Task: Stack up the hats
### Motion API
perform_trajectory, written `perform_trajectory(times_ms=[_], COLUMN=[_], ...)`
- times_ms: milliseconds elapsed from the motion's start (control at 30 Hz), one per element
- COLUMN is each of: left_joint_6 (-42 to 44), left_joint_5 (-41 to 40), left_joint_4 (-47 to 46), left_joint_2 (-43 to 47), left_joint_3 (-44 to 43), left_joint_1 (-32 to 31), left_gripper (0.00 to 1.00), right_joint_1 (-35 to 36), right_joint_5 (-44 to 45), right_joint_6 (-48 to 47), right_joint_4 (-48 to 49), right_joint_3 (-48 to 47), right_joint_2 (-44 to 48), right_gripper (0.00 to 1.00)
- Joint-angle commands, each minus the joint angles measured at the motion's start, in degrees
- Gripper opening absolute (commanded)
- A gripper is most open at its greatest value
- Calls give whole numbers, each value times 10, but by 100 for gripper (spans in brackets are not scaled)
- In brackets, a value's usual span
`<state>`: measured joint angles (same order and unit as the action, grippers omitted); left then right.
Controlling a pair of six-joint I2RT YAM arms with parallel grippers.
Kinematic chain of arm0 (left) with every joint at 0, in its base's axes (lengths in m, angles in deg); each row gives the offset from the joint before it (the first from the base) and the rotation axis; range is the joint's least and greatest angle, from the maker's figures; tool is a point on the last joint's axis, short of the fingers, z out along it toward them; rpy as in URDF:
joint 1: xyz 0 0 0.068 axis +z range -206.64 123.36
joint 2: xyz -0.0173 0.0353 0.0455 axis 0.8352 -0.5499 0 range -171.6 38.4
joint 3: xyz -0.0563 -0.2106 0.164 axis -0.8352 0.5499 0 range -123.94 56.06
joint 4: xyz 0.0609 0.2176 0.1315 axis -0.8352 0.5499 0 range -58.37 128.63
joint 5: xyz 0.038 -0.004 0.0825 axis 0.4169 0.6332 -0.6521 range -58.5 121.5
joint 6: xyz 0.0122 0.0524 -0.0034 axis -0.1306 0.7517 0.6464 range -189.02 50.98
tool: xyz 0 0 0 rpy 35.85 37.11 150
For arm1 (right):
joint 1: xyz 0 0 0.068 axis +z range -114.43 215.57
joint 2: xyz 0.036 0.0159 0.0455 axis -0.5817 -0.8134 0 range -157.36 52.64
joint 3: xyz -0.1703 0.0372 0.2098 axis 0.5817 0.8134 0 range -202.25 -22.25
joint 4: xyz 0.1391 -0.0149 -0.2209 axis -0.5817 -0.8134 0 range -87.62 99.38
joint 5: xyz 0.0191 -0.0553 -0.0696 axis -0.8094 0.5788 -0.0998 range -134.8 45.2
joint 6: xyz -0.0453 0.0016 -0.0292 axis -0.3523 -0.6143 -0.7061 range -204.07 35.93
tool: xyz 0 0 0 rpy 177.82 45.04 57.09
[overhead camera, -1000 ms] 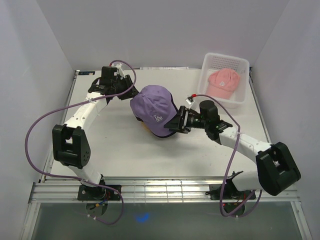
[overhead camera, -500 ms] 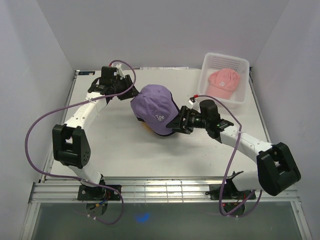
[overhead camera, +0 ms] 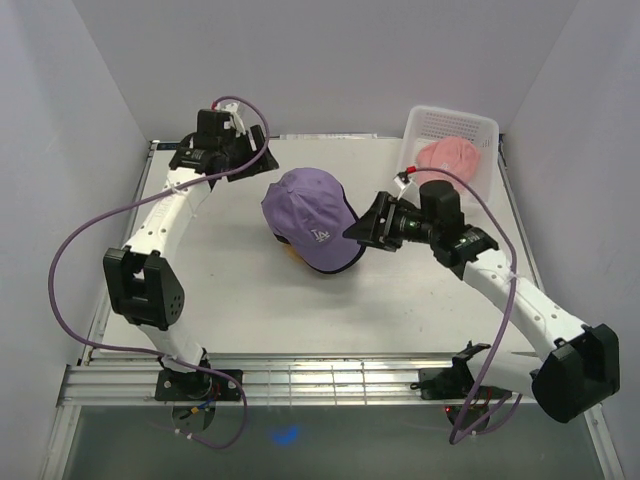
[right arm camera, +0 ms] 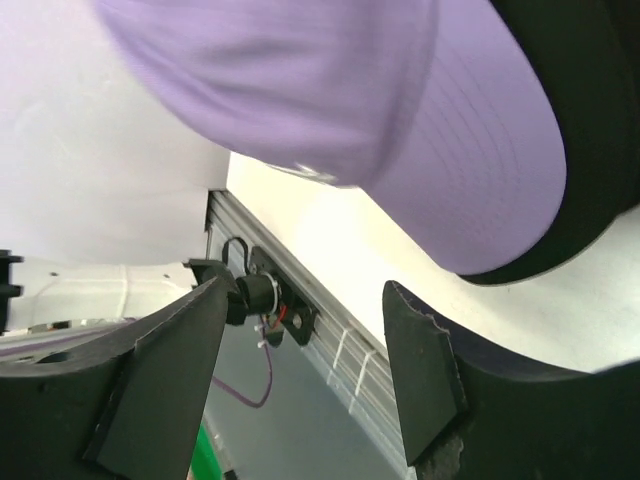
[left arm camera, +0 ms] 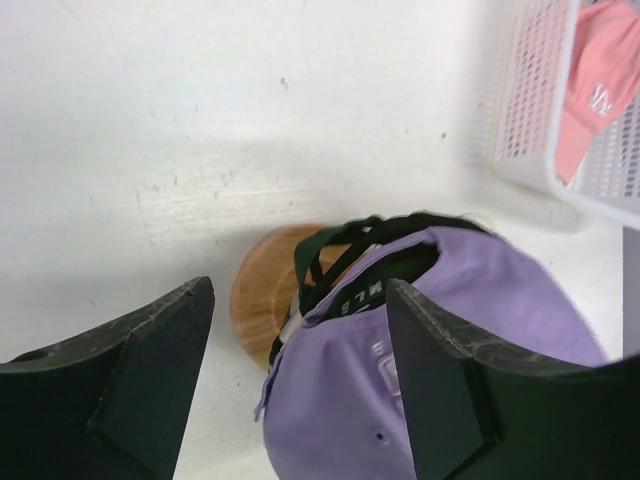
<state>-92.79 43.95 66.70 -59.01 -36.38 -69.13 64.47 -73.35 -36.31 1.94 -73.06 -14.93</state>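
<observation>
Left claw [left arm camera: 300, 310] and right claw [right arm camera: 305, 300] now sit farther back from the lavender hat [overhead camera: 305, 210] than before, both spread empty, so right should likely pinch the pink hat [overhead camera: 445, 158] by its brim in the basket [overhead camera: 455, 112].

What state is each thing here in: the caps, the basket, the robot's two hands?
Lavender cap: on the stand, free of both hands.
Pink cap: lying in the basket.
Basket: upright, one cap inside.
Left hand: open, empty.
Right hand: open, empty, beside the lavender brim.
</observation>
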Motion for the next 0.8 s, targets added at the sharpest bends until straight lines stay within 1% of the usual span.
perform_trajectory(times_ms=[0, 67, 100, 167, 200, 233, 267, 333, 367, 400, 433, 467, 500, 533, 567, 600, 700, 767], left_joint_6=[18, 20, 20, 20, 17, 14, 5, -6, -11, -20, -24, -29, -39, -45, -51, -58, -56, -55], left_joint_5=[-29, -38, -40, -37, -35, -31, -24, 4, 12, 29, 35, 41, 54, 60, 65, 71, 76, 81], left_joint_4=[32, 41, 43, 46, 46, 41, 40, 26, 25, 21, 16, 14, 8, 4, -1, -4, -7, -4], left_joint_2=[1, 0, 2, 5, 7, 15, 20, 33, 46, 53, 59, 71, 79, 87, 101, 107, 118, 117], left_joint_3=[-84, -106, -120, -130, -135, -134, -132, -121, -117, -113, -105, -100, -95, -88, -72, -66, -59, -62], left_joint_1=[3, 3, 3, 3, 3, 3, 3, 3, 3, 2, 1, 0, 0, -2, -3, -5, -16, -21], left_gripper=[81, 83, 84, 85, 85, 85, 85, 85, 85, 85, 85, 85, 85, 85, 85, 85, 84, 84], right_joint_1=[-27, -63, -92, -121, -136, -162, -176, -215, -227, -239, -258, -267, -282, -282, -301, -308, -319, -324], right_joint_5=[21, 28, 32, 32, 48, 62, 75, 115, 131, 166, 187, 206, 228, 234, 240, 242, 265, 271], right_joint_6=[-51, -67, -80, -95, -106, -128, -137, -153, -165, -169, -173, -174, -174, -172, -168, -170, -178, -181], right_joint_4=[-80, -106, -123, -134, -143, -169, -180, -195, -209, -223, -237, -258, -261, -265, -278, -285, -318, -321], right_joint_3=[-103, -138, -170, -205, -226, -277, -304, -350, -413, -447, -479, -536, -557, -576, -616, -634, -694, -703], right_joint_2=[32, 28, 17, -3, -32, -52, -70, -130, -154, -204, -232, -256, -303, -327, -373, -394, -471, -511], right_gripper=[69, 70, 70, 70, 69, 69, 68, 68, 68, 68, 67, 67, 67, 66, 66, 64, 65, 66])
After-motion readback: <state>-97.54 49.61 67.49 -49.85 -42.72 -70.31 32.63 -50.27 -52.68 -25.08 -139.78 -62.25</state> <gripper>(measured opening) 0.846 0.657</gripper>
